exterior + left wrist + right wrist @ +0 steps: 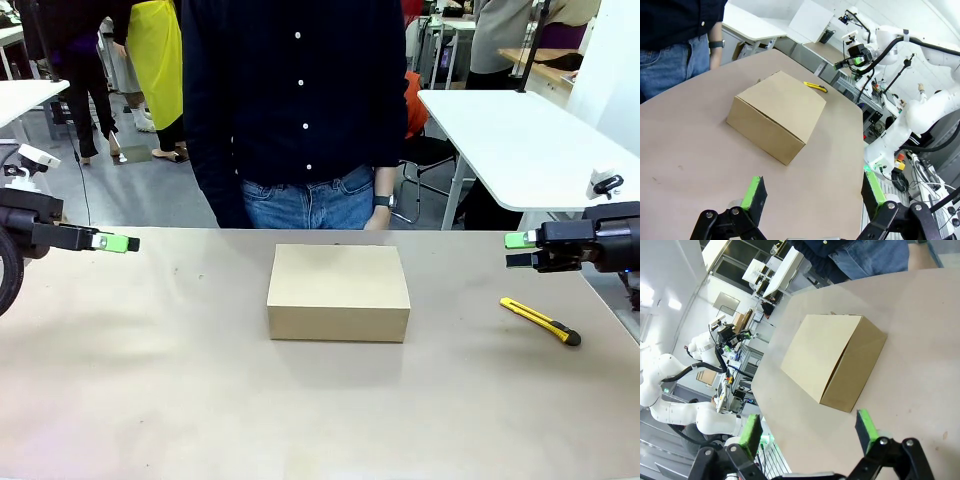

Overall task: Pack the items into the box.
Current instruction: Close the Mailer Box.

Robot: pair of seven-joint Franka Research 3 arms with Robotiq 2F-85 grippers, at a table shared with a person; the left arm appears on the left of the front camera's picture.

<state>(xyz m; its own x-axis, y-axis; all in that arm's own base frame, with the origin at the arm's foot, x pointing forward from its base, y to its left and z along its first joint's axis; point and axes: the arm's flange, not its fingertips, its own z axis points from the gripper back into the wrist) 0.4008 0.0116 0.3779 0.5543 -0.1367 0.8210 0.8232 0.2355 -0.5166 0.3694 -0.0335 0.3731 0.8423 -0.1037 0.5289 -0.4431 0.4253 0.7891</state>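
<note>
- big tan table [150, 400] up front
- 2 white tables [520, 140] behind it
- grey floor [140, 190], pretty bright room overall

A wide table [150, 400] with a plain tan, matte top carries two things. A closed brown cardboard box [338, 292] with a flat lid sits at the centre of the surface, its long side facing six o'clock. A slim yellow-and-black utility knife [541, 321] lies flat on the tabletop at about three o'clock from the box, well apart from it, slanted toward the near right edge.
</note>
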